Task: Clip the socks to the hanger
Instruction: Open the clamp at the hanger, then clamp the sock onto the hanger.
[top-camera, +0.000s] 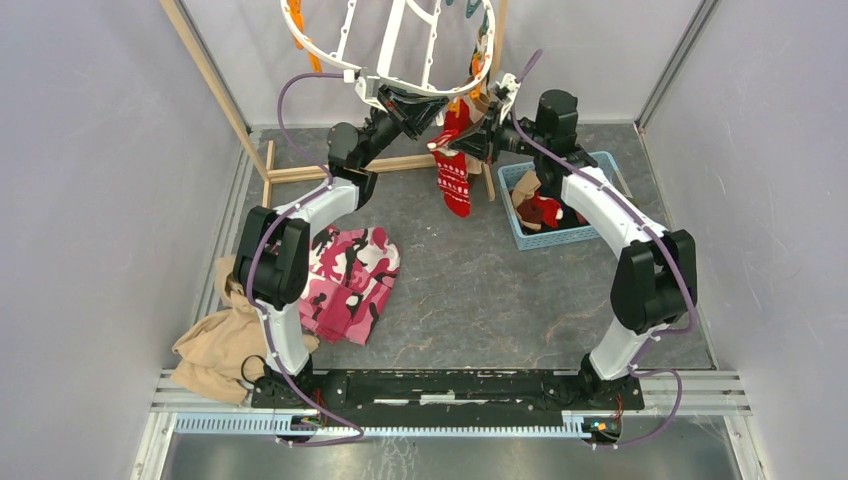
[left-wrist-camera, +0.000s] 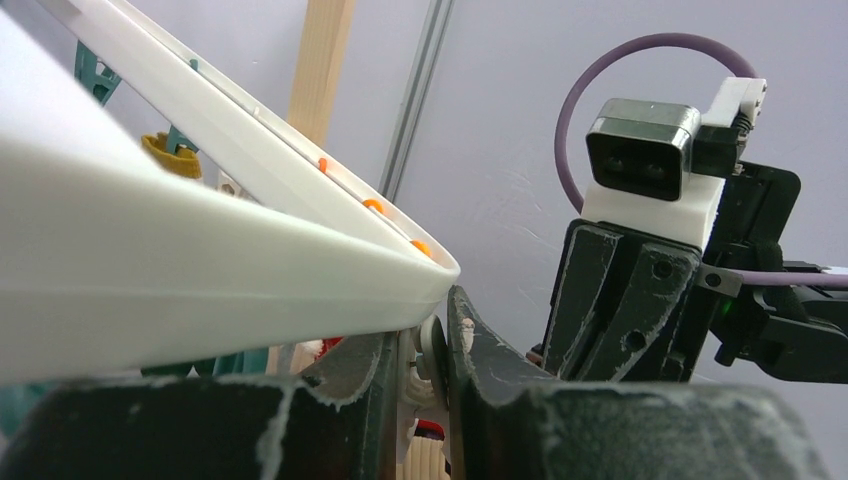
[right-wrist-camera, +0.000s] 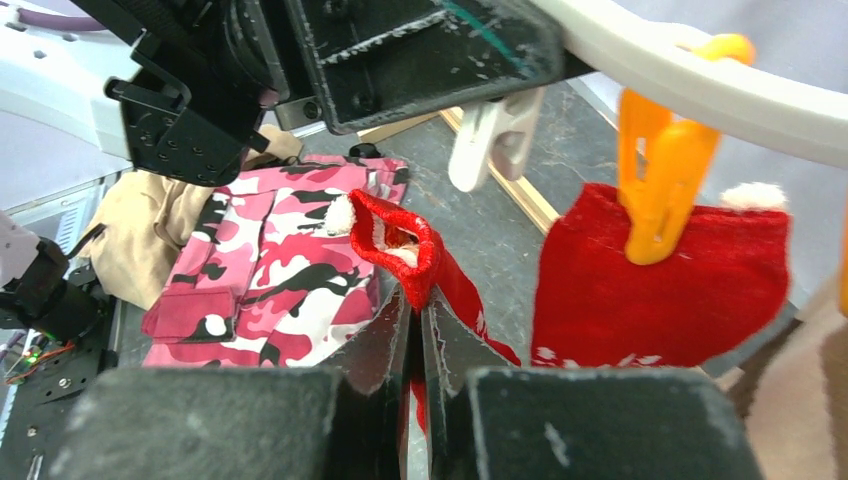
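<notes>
Right hand (right-wrist-camera: 415, 300): pressed together on the cuff of a red sock (right-wrist-camera: 400, 235), raised just under the near rim of the hanger (right-wrist-camera: 700, 85). Toe end with white pattern dangling above the tabletop (top-camera: 480, 300).

Left hand (left-wrist-camera: 432, 325): pinching a white clip (right-wrist-camera: 495, 135) at the same rim, near the held cuff, not touching it.

Second red sock (right-wrist-camera: 690, 290) already pegged to the hanger by an orange clip (right-wrist-camera: 655, 190).

Further socks (top-camera: 540, 208), tan and red, heaped in a blue basket (top-camera: 560, 240) on the right.

Pink camouflage garment (top-camera: 350, 275) and tan cloth (top-camera: 215, 345) lying on the left side.
</notes>
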